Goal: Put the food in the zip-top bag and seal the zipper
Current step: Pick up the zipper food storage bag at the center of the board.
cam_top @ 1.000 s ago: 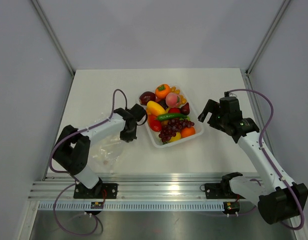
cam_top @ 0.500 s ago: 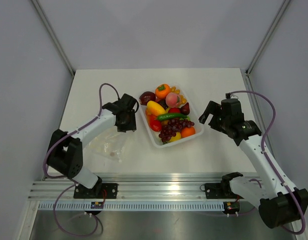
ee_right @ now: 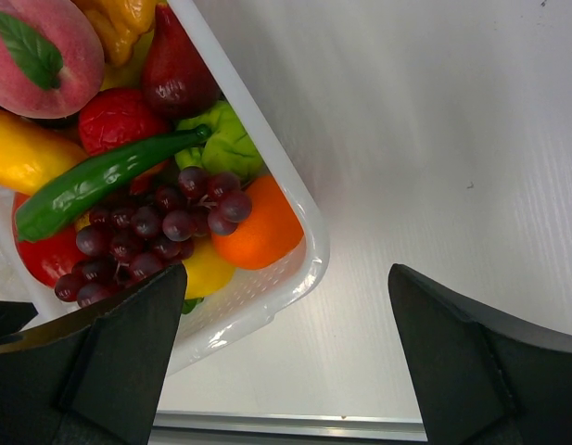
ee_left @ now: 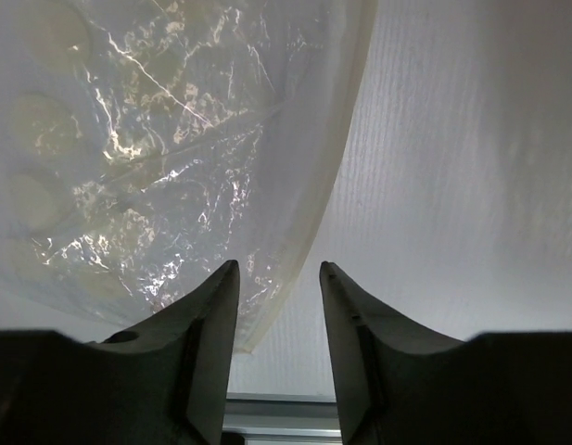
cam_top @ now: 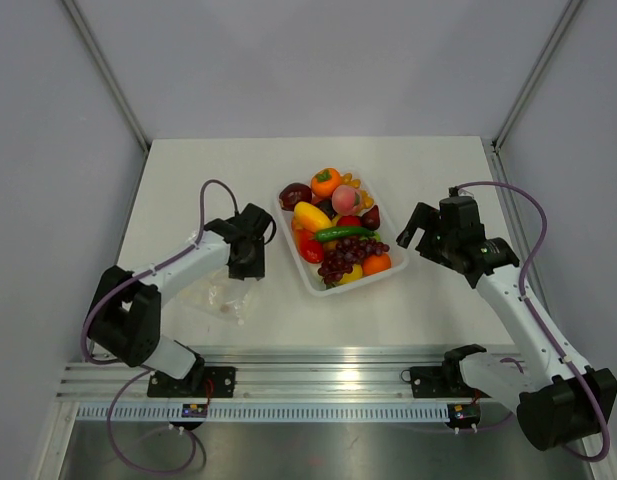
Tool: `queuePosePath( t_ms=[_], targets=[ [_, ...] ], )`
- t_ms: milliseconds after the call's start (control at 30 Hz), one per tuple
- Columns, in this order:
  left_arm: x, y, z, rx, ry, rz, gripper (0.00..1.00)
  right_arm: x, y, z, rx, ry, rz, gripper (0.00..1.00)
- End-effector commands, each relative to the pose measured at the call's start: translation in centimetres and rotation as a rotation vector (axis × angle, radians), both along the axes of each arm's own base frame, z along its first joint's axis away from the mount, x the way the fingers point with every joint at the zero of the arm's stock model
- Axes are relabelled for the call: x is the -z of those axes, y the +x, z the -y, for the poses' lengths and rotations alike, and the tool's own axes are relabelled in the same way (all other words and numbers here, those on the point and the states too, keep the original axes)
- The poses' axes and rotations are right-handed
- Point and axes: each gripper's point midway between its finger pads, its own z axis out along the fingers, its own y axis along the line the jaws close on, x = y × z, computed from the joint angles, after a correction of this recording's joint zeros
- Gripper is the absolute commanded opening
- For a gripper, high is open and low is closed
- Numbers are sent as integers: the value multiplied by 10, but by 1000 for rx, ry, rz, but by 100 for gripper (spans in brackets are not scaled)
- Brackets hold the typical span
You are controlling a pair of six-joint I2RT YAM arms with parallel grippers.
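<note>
The food (cam_top: 336, 232) is piled in a white tray (cam_top: 313, 283): purple grapes (ee_right: 156, 232), an orange (ee_right: 258, 227), a green chili (ee_right: 100, 181), a peach (ee_right: 40, 56), and red and yellow pieces. The clear crinkly zip-top bag (cam_top: 216, 298) lies flat on the table left of the tray. It looks empty in the left wrist view (ee_left: 156, 148), and I cannot pick out its zipper. My left gripper (cam_top: 246, 270) is open, just above the bag's right edge (ee_left: 278, 265). My right gripper (cam_top: 416, 225) is wide open and empty, above the tray's near right corner (ee_right: 286, 271).
The tray's rim (ee_right: 309, 250) lies between my right fingers' lines. An aluminium rail (cam_top: 328, 382) runs along the near table edge. Grey walls enclose the left, right and back sides.
My left gripper moved away from the tray, first farther back, then nearer and down over the bag's right edge. The bag now lies flatter. My right gripper has barely moved.
</note>
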Motion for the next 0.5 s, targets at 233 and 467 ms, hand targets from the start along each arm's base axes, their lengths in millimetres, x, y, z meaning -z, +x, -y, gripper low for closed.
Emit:
queuePosePath(
  t_ms=[233,467],
  targets=[
    [13,10,-7,-12,70,6,30,-8,5,-4,-6,23,27,99],
    [11,10,-3,0,66,31,46,-5,5,-4,-7,22,20,99]
  ],
)
